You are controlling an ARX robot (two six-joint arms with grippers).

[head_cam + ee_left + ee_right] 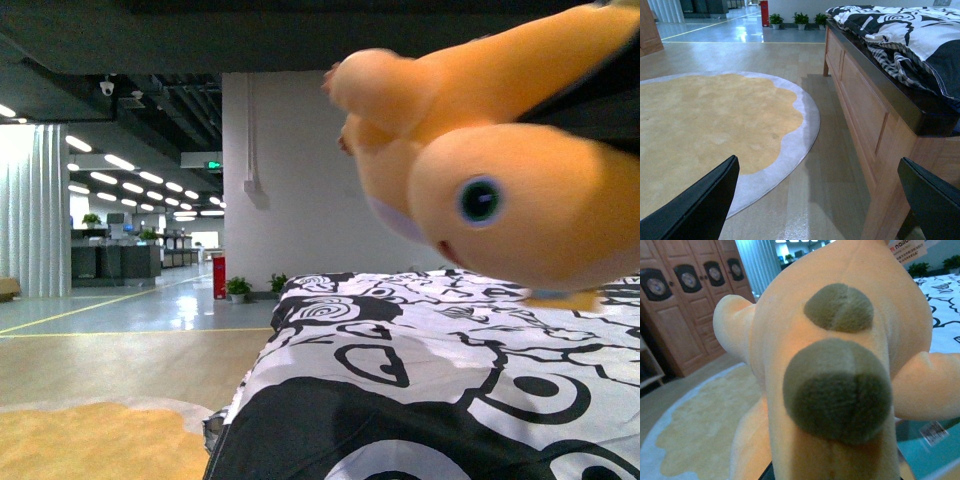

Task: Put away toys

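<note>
One plush (pixel 520 200) hangs head lowest just above the black-and-white quilt (pixel 450 370), gripped by my right hand (pixel 600 100) (only a dark strip of it shows). My left hand (pixel 815 210) is spread wide and empty, low over the wood floor between one round yellow rug (pixel 705 125) and the bed. Three potted plants (pixel 800 20) line the far wall, and a wardrobe (pixel 685 305) stands near the rug.

Your front camera sits low, level with the bed cover (pixel 420 350), looking over it into a big hall (pixel 130 250), with the toy (pixel 520 200) right by the lens. Your left wrist camera is near the floor (pixel 830 195), looking along the bed's wooden side (pixel 860 110). Your right wrist camera is very close to the toy. All three see the rug (pixel 90 440).
</note>
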